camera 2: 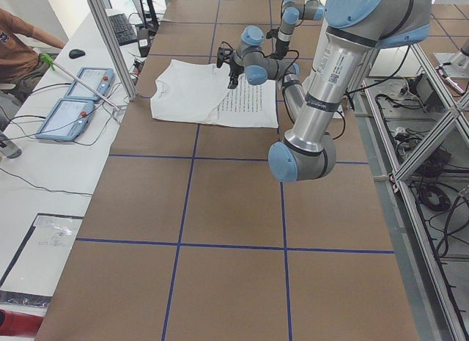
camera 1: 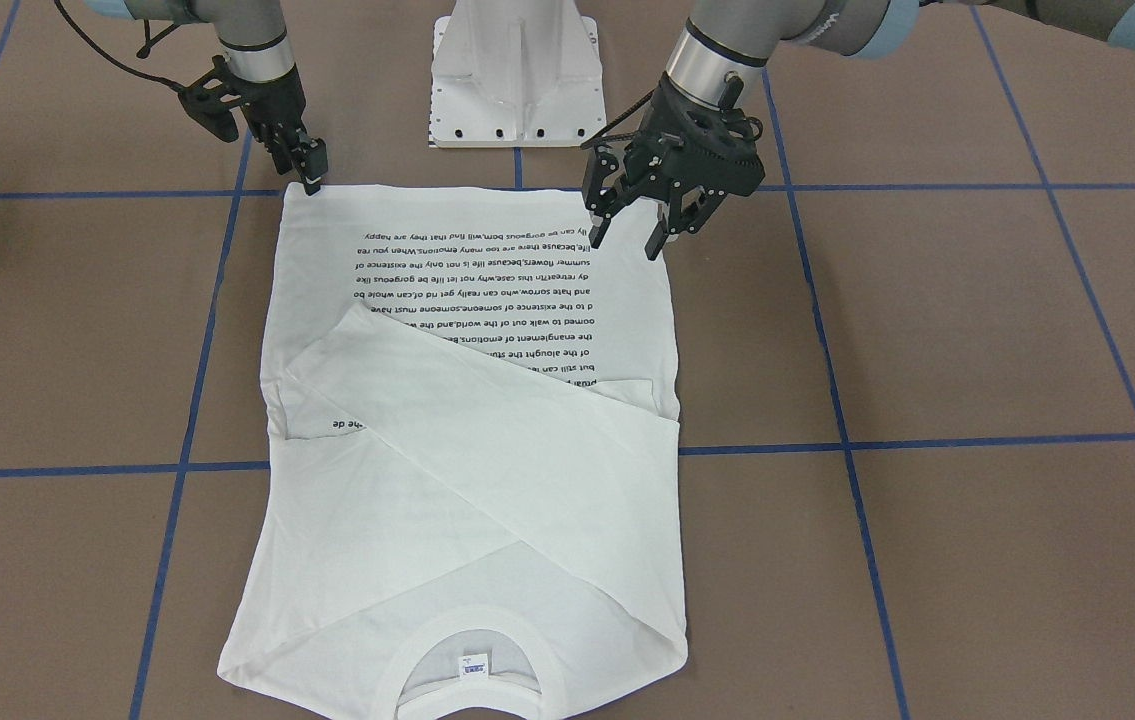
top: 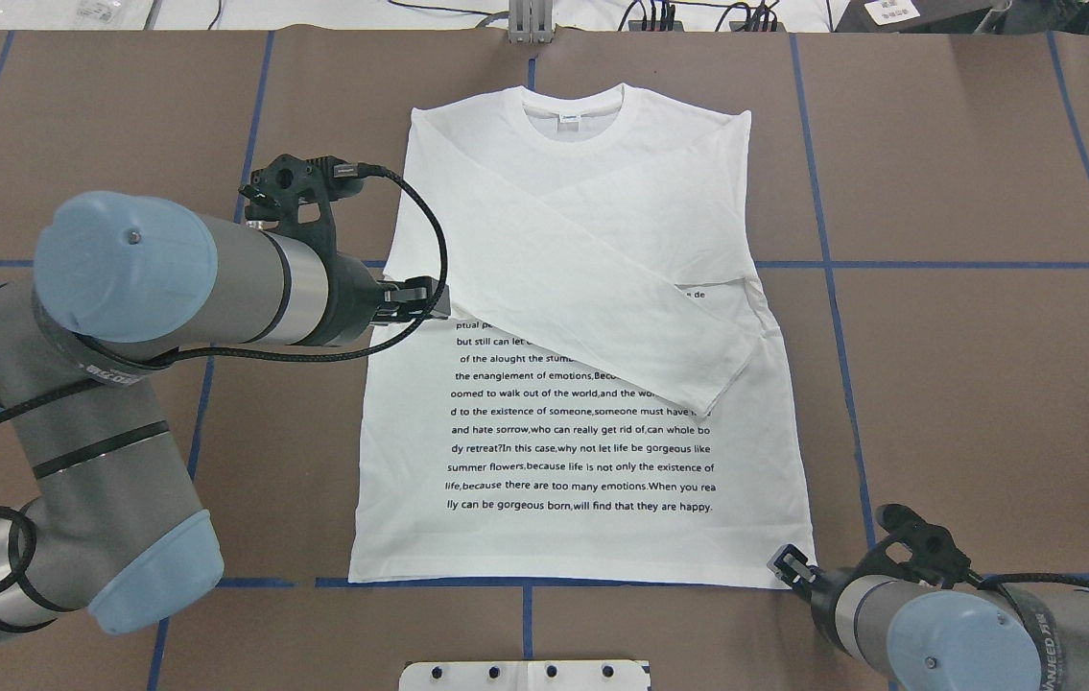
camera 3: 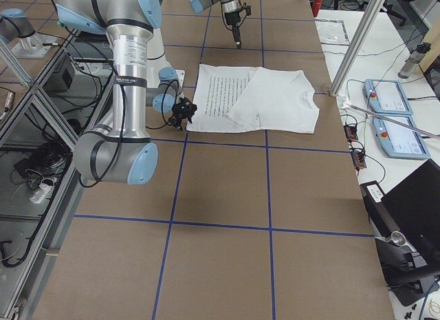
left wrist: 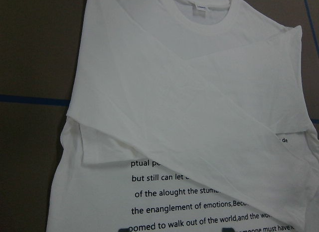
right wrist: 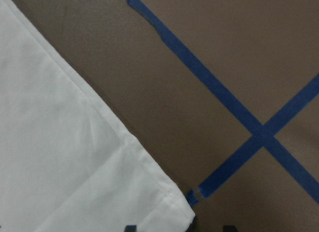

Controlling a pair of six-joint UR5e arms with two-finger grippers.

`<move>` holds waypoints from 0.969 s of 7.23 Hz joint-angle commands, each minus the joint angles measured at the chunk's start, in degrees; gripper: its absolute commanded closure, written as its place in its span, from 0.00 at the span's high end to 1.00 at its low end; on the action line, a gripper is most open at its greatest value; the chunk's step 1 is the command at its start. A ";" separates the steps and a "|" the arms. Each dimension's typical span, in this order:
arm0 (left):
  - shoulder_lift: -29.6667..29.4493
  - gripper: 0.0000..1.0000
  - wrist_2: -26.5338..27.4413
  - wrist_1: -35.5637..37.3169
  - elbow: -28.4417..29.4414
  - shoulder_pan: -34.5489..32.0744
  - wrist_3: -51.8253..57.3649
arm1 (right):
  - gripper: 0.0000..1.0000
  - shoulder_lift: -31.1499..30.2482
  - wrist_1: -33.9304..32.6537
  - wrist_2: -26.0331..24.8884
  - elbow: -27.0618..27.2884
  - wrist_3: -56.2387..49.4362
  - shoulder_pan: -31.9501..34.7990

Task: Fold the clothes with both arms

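Observation:
The white long-sleeved T-shirt [camera 1: 467,480] lies flat on the brown table, print up, with both sleeves folded across the chest. Its collar [top: 575,120] points away from the robot. My left gripper [camera 1: 625,245] is open and empty, and hovers above the shirt's left side near the folded sleeves. Its wrist view shows the crossed sleeves and text [left wrist: 189,117]. My right gripper [camera 1: 312,183] is low at the hem's right corner [top: 798,576]. In the right wrist view its fingertips [right wrist: 130,227] stand apart on either side of that corner [right wrist: 184,212], so it is open.
The white pedestal base [camera 1: 517,80] stands at the table's near edge between the arms. Blue tape lines [top: 832,269] cross the brown table. A side bench with control pendants [camera 2: 77,106] and a seated person runs along the far edge.

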 commanded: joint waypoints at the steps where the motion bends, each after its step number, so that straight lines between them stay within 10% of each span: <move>1: 0.20 0.69 0.10 0.00 0.17 0.09 -0.09 | 0.56 0.09 -0.03 -1.22 -0.40 0.03 -0.09; 3: 0.28 0.69 0.19 0.00 0.44 0.18 -0.09 | 0.29 0.18 -0.12 -1.32 -0.40 0.03 0.00; 4: 0.28 0.69 0.10 0.00 0.52 0.27 -0.09 | 0.00 0.10 -0.03 -1.32 -0.40 -0.06 0.00; 7: 0.72 0.69 -0.25 0.17 0.35 0.36 -1.92 | 0.00 0.01 -0.03 -1.23 0.39 -0.06 0.17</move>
